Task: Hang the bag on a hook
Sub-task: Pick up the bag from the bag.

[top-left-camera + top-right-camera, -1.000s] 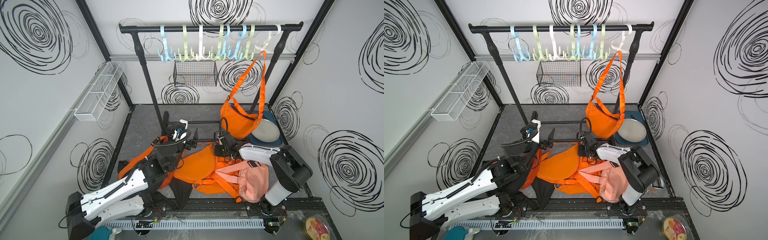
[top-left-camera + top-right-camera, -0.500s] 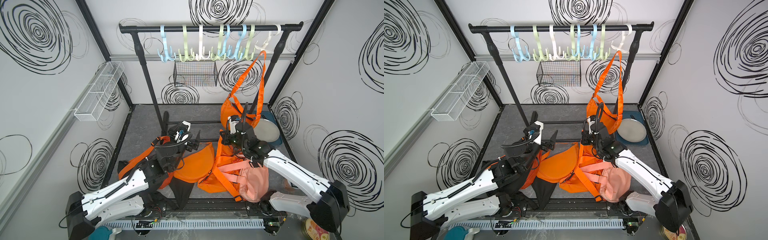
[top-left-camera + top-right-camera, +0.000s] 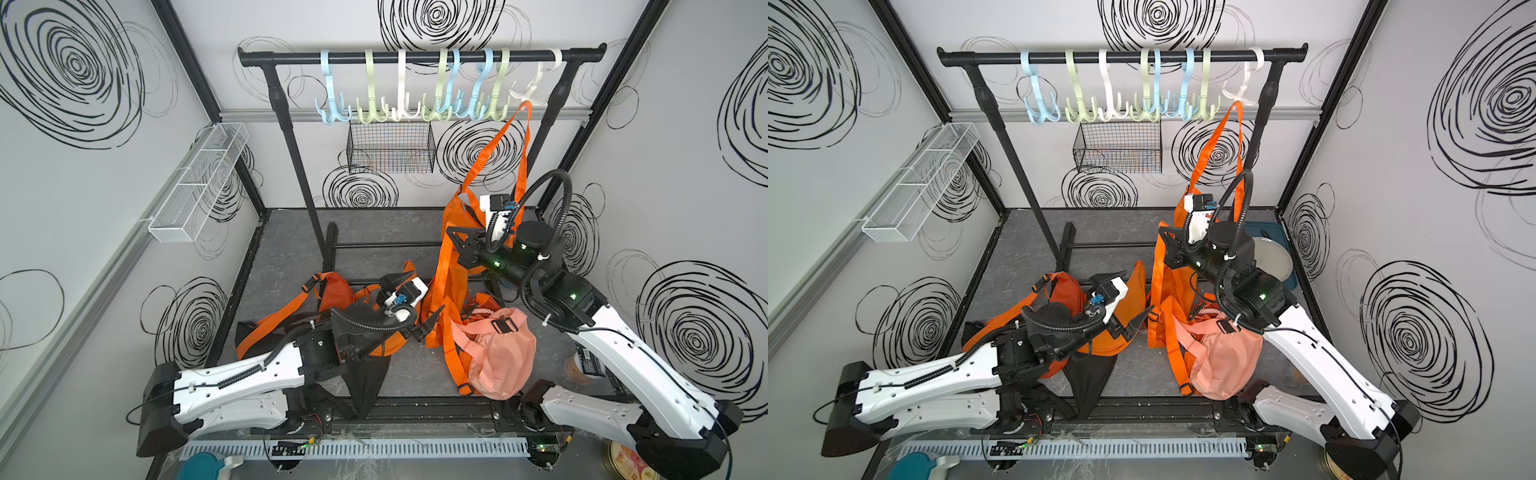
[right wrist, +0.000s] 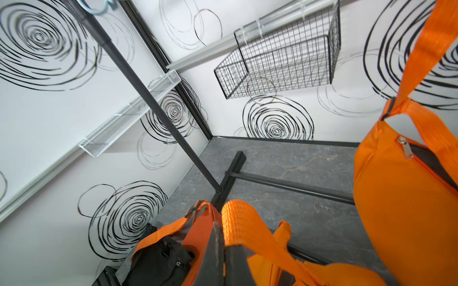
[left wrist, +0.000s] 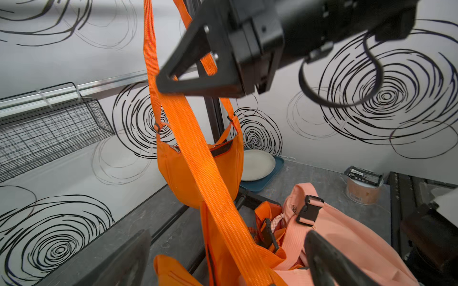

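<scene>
Your right tool (image 3: 454,236) is clamped shut on the orange strap (image 5: 198,161), holding it up below the rail (image 3: 415,55), likely so that the loop can reach a hook (image 3: 500,110). The bag (image 3: 1173,286) trails down to the surface (image 3: 291,249) beneath the rail. Your left tool (image 3: 1130,297) sits low under the rail, spread wide and empty, probably ready to steady the bag.

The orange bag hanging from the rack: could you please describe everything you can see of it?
The orange bag is a crescent-shaped pouch of smooth fabric with a woven strap looped over the white hook. Its silver zip pull sits on a partly open zip showing a dark inside. It hangs upright, apparently clear of the floor. The right claw, shut on another bag's strap, is in front; contact cannot be told.
</scene>
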`<action>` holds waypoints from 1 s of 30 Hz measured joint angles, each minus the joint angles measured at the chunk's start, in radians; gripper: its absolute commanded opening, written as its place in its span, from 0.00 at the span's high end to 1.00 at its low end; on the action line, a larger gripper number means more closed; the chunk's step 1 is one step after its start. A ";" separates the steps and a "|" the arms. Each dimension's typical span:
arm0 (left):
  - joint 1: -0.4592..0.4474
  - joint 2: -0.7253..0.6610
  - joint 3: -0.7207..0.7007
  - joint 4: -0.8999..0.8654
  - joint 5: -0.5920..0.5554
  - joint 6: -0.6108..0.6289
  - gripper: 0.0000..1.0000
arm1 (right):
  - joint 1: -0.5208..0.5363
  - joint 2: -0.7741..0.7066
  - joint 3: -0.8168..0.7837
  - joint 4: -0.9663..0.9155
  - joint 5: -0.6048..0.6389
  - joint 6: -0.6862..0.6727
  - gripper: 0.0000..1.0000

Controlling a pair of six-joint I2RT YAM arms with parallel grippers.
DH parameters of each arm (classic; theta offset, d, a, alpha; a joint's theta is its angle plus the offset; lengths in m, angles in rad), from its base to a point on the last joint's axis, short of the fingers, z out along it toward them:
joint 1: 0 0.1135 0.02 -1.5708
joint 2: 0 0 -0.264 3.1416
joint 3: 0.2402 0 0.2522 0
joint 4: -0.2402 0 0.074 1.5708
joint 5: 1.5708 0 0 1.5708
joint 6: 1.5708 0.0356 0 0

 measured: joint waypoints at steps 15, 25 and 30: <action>0.030 0.204 0.084 0.127 -0.032 -0.090 0.36 | 0.069 -0.027 0.137 -0.008 0.016 -0.005 1.00; 0.072 0.182 0.101 0.148 -0.047 -0.139 0.79 | 0.074 -0.068 0.161 -0.029 0.125 -0.056 1.00; 0.077 0.161 0.102 0.147 -0.043 -0.141 0.99 | 0.074 -0.060 0.168 -0.043 0.179 -0.092 1.00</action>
